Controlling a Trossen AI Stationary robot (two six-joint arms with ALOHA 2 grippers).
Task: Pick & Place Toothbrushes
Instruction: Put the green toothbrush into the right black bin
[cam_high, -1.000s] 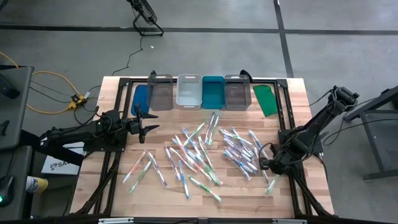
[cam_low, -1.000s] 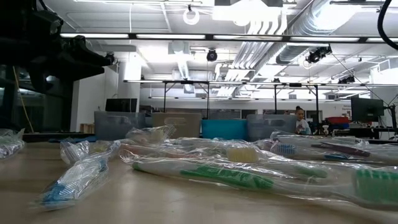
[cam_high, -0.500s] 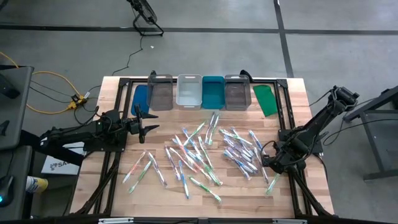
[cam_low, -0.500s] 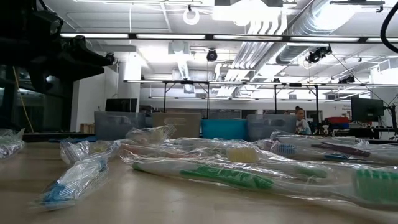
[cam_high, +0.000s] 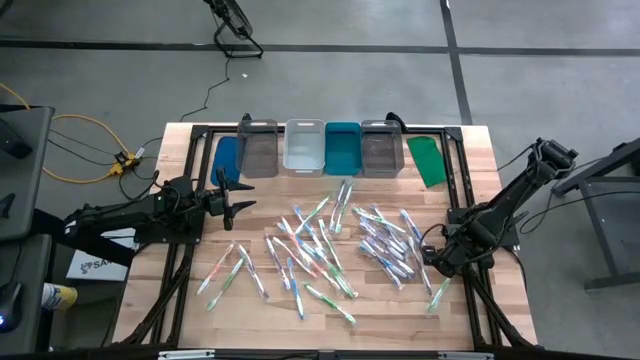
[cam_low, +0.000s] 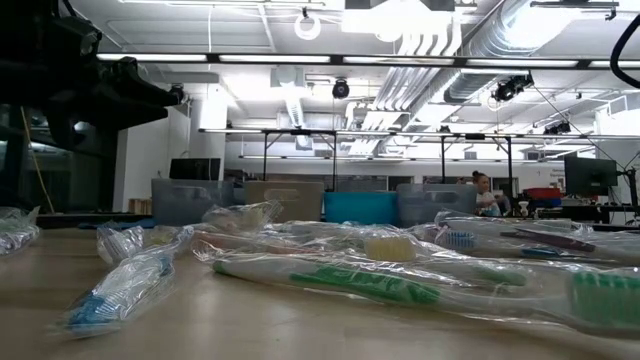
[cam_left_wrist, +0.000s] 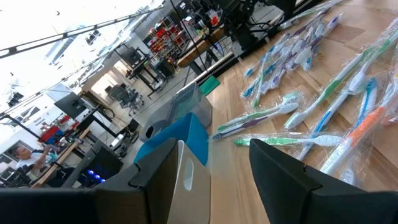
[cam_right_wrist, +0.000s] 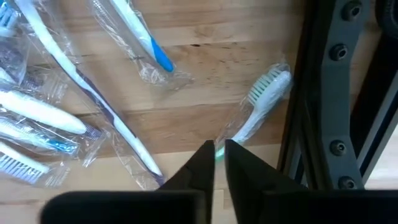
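My right tool (cam_right_wrist: 214, 163), low over the worktop (cam_high: 470, 145), opens slightly above a green-handled toothbrush (cam_right_wrist: 258, 106); it holds nothing. My left tool (cam_high: 240, 200) waits, spread.

We are seeing even, bright overhead light on the table (cam_high: 200, 300), casting soft shadows. Ceiling lights (cam_low: 300, 75) are glaring across the low view's top, and its nearest toothbrushes (cam_low: 330, 282) are blurring.
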